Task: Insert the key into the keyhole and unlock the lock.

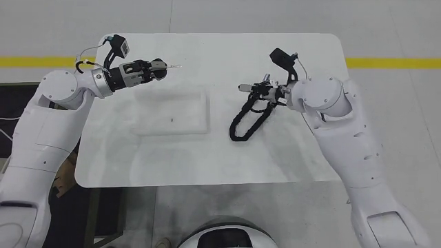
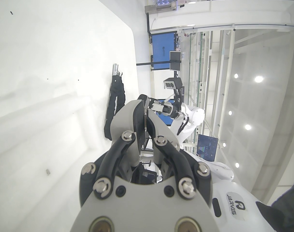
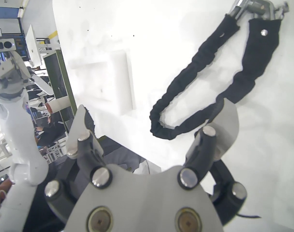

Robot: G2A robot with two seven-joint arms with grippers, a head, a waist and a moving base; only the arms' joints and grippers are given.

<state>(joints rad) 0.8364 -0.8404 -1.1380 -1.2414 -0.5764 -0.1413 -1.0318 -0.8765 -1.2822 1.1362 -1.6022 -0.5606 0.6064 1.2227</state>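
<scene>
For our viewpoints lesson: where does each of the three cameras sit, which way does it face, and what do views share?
Top view: above the arms, looking down at the table; both arms show.
Left wrist view: behind the left gripper, shut on the key, facing across the table toward the lock.
Right wrist view: behind the open right gripper, looking down on the lock.
Shared: all three show the lock.

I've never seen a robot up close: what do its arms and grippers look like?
The left arm and right arm wear smooth, rounded white shells; each wrist carries a black camera on a bracket with thin cables. The left gripper and right gripper each have a grey metal plate, black link bars with silver pins, and two pale fingers with black pads.
</scene>
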